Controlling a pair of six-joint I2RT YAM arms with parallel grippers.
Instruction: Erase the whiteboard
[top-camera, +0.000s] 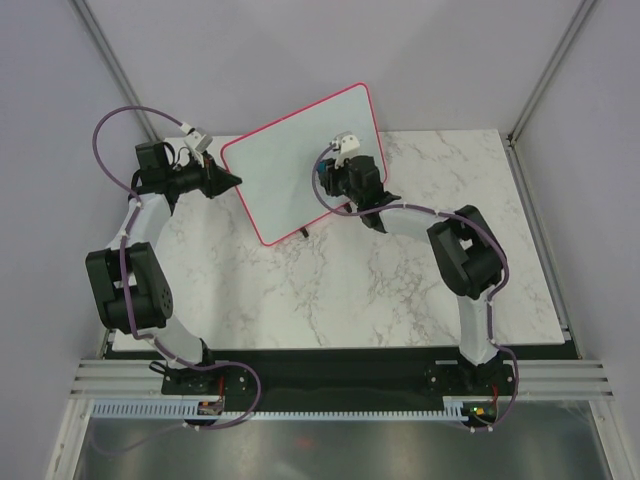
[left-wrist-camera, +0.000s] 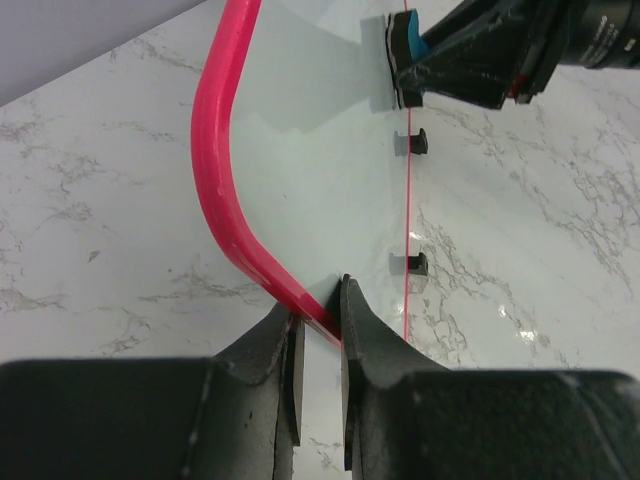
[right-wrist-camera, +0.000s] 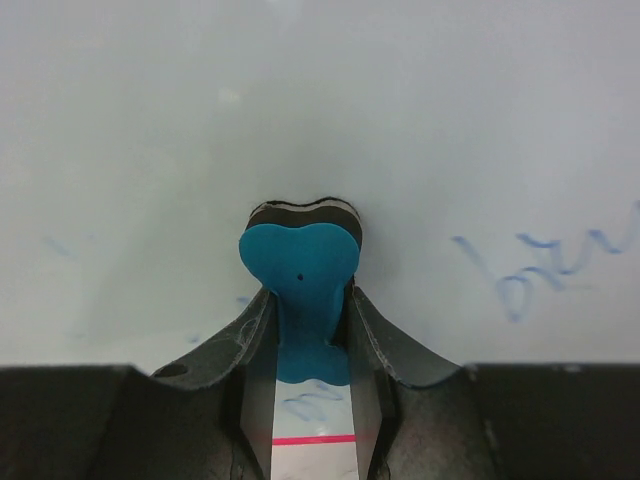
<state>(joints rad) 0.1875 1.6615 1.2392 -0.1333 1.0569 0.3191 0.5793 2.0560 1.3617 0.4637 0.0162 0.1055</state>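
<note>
The whiteboard, white with a thin pink-red frame, stands tilted on the marble table. My left gripper is shut on its left frame edge. My right gripper is shut on a blue eraser with a dark felt pad and presses it against the board face. Faint blue handwriting shows to the right of the eraser, with more smudges below and to the left. The eraser also shows in the left wrist view, against the board's face.
The board's small black feet rest on the marble table. Grey enclosure walls with metal posts stand behind and beside the table.
</note>
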